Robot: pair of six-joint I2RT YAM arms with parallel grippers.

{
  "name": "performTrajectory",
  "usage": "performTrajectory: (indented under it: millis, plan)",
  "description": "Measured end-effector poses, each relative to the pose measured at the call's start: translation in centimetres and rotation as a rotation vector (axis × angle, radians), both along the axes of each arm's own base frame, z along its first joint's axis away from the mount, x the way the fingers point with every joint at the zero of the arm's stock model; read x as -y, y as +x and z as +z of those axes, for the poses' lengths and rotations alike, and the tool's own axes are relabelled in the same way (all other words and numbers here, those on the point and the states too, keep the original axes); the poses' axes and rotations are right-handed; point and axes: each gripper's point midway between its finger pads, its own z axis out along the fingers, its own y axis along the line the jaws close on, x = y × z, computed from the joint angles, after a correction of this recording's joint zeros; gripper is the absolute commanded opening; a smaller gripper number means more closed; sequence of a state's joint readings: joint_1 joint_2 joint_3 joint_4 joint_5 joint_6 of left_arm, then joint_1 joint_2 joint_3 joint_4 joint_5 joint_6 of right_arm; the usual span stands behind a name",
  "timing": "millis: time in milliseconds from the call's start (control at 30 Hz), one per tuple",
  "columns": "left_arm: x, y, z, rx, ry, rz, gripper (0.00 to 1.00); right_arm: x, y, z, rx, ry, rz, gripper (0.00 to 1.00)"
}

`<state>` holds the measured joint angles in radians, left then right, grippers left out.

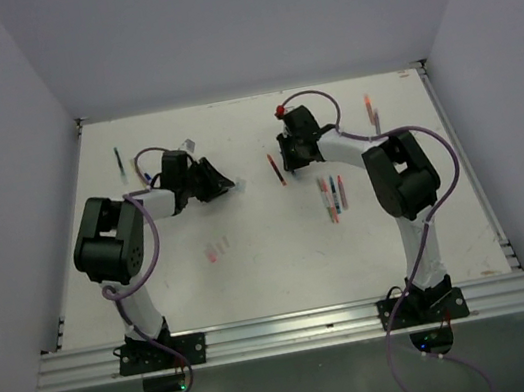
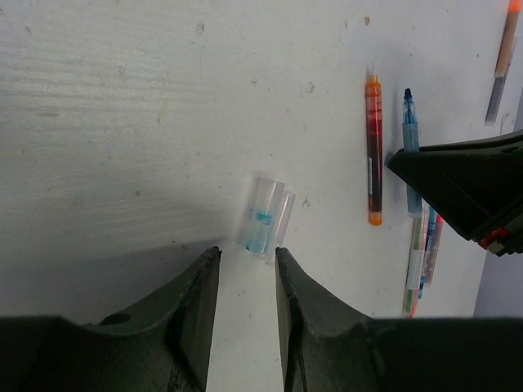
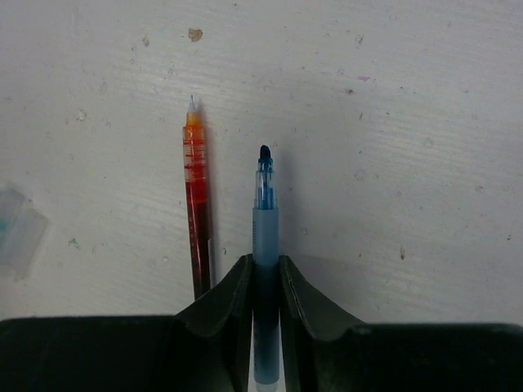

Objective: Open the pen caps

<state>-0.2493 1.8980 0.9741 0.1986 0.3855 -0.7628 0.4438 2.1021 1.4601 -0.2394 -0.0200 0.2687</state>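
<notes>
Left wrist view: my left pincer is released, fingers apart, nothing between them. At 12 o'clock, just beyond the tips, a clear pen cap with blue inside lies beside another clear cap on the table. In the right wrist view my right pincer grasps the blue pen, its tip bare; an orange pen lies just beside at 9 o'clock.

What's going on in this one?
The right gripper is shut on a blue pen whose tip is bare. A clear cap, tinted blue inside, lies on the table just in front of the left gripper, which is open with nothing between its fingers. So this pen looks uncapped. An orange pen lies beside the blue one.
</notes>
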Motion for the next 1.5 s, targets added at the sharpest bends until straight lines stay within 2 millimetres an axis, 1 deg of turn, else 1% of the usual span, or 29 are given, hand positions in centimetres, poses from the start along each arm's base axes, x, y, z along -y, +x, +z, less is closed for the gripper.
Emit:
performTrajectory:
  millis: [33, 100, 300, 400, 500, 567, 600, 633, 700, 733, 833, 933, 1000, 1033, 1100, 1267, 1400, 1500]
  plan:
    - [0.0, 0.0, 0.0, 0.0, 0.0, 0.0, 0.38, 0.0, 0.0, 0.0, 0.0, 0.002, 0.001, 0.25]
    - [0.0, 0.0, 0.0, 0.001, -0.001, 0.0, 0.38, -0.3, 0.0, 0.1, 0.0, 0.014, 0.004, 0.29]
    - [0.0, -0.1, 0.3, 0.005, -0.002, 0.001, 0.41, -0.6, 0.1, 0.3, 0.006, 0.032, 0.007, 0.35]
    - [0.0, -0.1, 1.0, 0.02, -0.006, 0.001, 0.42, -0.5, 0.2, 0.6, 0.01, 0.034, -0.001, 0.38]
    - [-0.1, -0.2, 1.9, 0.04, -0.011, 0.001, 0.43, 0.1, 0.3, 1.5, 0.026, 0.031, -0.024, 0.4]
    - [0.0, -0.2, 2.5, 0.054, -0.015, 0.002, 0.43, 1.1, 0.8, 2.8, 0.052, 0.027, -0.061, 0.45]
    - [-0.1, -0.2, 2.7, 0.06, -0.017, 0.002, 0.44, 1.8, 1.2, 3.6, 0.069, 0.027, -0.085, 0.49]
    - [-0.1, -0.3, 2.8, 0.064, -0.018, 0.002, 0.44, 2.9, 1.8, 4.4, 0.088, 0.024, -0.118, 0.51]
    - [-0.2, -0.7, 3.1, 0.07, -0.02, 0.002, 0.44, 5.8, 2.9, 5.7, 0.116, 0.011, -0.199, 0.53]
    - [-0.2, -0.9, 3.2, 0.072, -0.021, 0.002, 0.45, 7.7, 3.4, 6.1, 0.123, -0.002, -0.248, 0.53]
    - [-0.3, -1.4, 3.5, 0.081, -0.025, 0.002, 0.45, 13.5, 4.5, 6.3, 0.119, -0.048, -0.384, 0.55]
    - [-0.1, -1.6, 3.9, 0.091, -0.035, -0.002, 0.45, 19.2, 4.5, 6.0, 0.094, -0.107, -0.51, 0.56]
    - [0.2, -1.6, 4.0, 0.098, -0.04, -0.008, 0.45, 21.8, 4.4, 5.8, 0.08, -0.142, -0.569, 0.56]
    - [0.2, -1.7, 4.0, 0.099, -0.042, -0.011, 0.45, 22.7, 4.5, 5.8, 0.079, -0.156, -0.588, 0.56]
    - [0.5, -1.7, 4.1, 0.104, -0.047, -0.019, 0.45, 23.7, 4.7, 5.7, 0.075, -0.176, -0.609, 0.56]
    - [0.9, -1.8, 4.3, 0.108, -0.062, -0.029, 0.46, 25.0, 5.1, 4.9, 0.055, -0.196, -0.626, 0.55]
    - [1.0, -1.9, 4.4, 0.108, -0.065, -0.033, 0.46, 25.8, 5.3, 3.4, 0.025, -0.21, -0.636, 0.53]
    - [1.0, -1.9, 4.4, 0.112, -0.066, -0.034, 0.46, 26.5, 5.1, 2.1, -0.004, -0.222, -0.641, 0.53]
